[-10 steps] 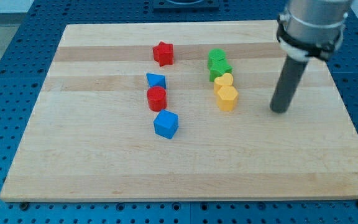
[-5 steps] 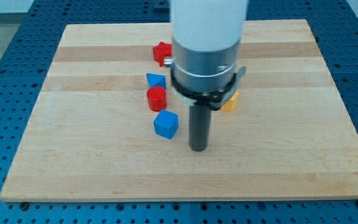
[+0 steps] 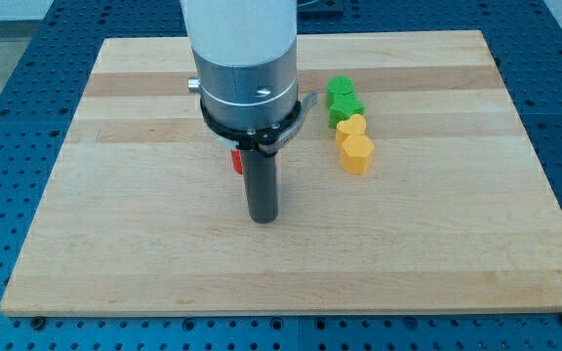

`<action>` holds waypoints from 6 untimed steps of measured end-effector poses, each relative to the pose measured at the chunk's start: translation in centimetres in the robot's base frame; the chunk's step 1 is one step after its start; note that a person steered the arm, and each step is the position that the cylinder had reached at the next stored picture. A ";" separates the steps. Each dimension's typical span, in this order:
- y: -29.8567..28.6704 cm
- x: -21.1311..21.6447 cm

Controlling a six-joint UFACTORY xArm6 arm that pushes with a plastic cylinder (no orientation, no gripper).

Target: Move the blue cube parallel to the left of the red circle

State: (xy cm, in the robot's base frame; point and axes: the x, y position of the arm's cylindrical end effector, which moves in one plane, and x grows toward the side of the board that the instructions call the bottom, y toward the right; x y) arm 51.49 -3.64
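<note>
My tip (image 3: 262, 220) rests on the wooden board (image 3: 437, 253) a little left of centre. The rod and the arm's wide body stand in front of the place where the blue cube lay, and no blue shows anywhere. Only a thin red sliver of the red circle (image 3: 235, 161) shows at the rod's left edge, just above and left of my tip. I cannot tell whether my tip touches the blue cube.
Two green blocks (image 3: 341, 101) sit close together right of the arm, with two yellow blocks (image 3: 355, 146) just below them. The red star and the blue triangle are hidden behind the arm.
My tip has swept from the board's right side to the left, past the yellow blocks, onto the blue cube's spot. The arm now hides the blue cube, blue triangle and red star.
</note>
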 end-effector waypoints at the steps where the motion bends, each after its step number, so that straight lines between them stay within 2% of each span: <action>1: 0.0 -0.5; 3: 0.7 -0.6; 4: 3.6 -0.6; 6: 4.6 -2.2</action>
State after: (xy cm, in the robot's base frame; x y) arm 49.27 0.93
